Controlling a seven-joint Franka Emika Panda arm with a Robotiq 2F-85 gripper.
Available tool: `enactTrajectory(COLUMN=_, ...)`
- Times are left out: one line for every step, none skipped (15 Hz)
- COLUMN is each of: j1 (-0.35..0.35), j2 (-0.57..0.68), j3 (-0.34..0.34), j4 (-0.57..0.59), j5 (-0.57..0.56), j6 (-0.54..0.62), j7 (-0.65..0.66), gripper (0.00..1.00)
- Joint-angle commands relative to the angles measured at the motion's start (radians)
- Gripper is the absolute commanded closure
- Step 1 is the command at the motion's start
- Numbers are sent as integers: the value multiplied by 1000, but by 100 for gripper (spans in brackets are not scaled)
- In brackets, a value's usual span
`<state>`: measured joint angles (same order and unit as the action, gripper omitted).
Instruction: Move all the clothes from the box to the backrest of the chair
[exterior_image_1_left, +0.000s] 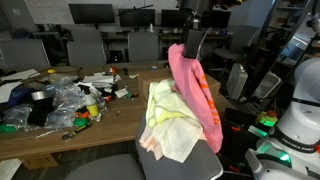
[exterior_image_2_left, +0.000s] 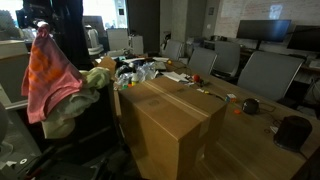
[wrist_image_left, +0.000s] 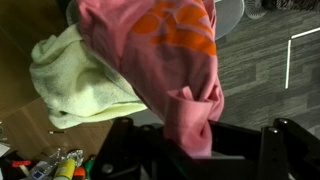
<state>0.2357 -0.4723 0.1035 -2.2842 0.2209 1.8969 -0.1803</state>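
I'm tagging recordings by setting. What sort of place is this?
Most likely an office or computer lab: rows of monitors along the back, several grey office chairs in front of them, and a long wooden table strewn with clutter.

The pink garment (exterior_image_1_left: 196, 95) carries a bright orange print (wrist_image_left: 175, 25). The yellow-green garment (exterior_image_1_left: 168, 128) is pale and plain. The box (exterior_image_2_left: 175, 120) is plain cardboard brown, the chair (exterior_image_1_left: 190, 168) is grey, and the table (exterior_image_1_left: 60, 140) shows a brown wood grain.
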Motion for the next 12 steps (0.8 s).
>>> enactTrajectory(j1=-5, j2=36, j3=33, j4=10, j5=3, j6=49, j7=42, gripper=100)
enactTrajectory(j1=-6, j2=48, j3=39, j4=11, j5=2, j6=54, j7=50, gripper=100)
enactTrajectory(j1=-8, j2=69, j3=44, j4=12, j5=2, j6=56, j7=64, gripper=100)
enactTrajectory(j1=-10, j2=88, j3=48, j4=15, j5=0, j6=57, j7=77, gripper=100)
enactTrajectory(j1=-12, j2=110, j3=54, j4=17, j5=-4, j6=63, j7=94, gripper=100)
enactTrajectory(j1=-14, j2=129, j3=58, j4=19, j5=-7, j6=69, j7=109, gripper=100)
enactTrajectory(j1=-17, j2=154, j3=60, j4=23, j5=-10, j6=69, j7=128, gripper=100)
enactTrajectory(j1=-20, j2=173, j3=63, j4=24, j5=-15, j6=82, j7=144, gripper=100)
enactTrajectory(j1=-23, j2=190, j3=68, j4=21, j5=-24, j6=92, j7=164, gripper=100)
enactTrajectory(j1=-26, j2=199, j3=76, j4=5, j5=-46, j6=133, j7=175, gripper=100)
enactTrajectory(j1=-26, j2=215, j3=81, j4=2, j5=-66, j6=141, j7=187, gripper=100)
enactTrajectory(j1=-27, j2=232, j3=85, j4=-1, j5=-86, j6=150, j7=200, gripper=100)
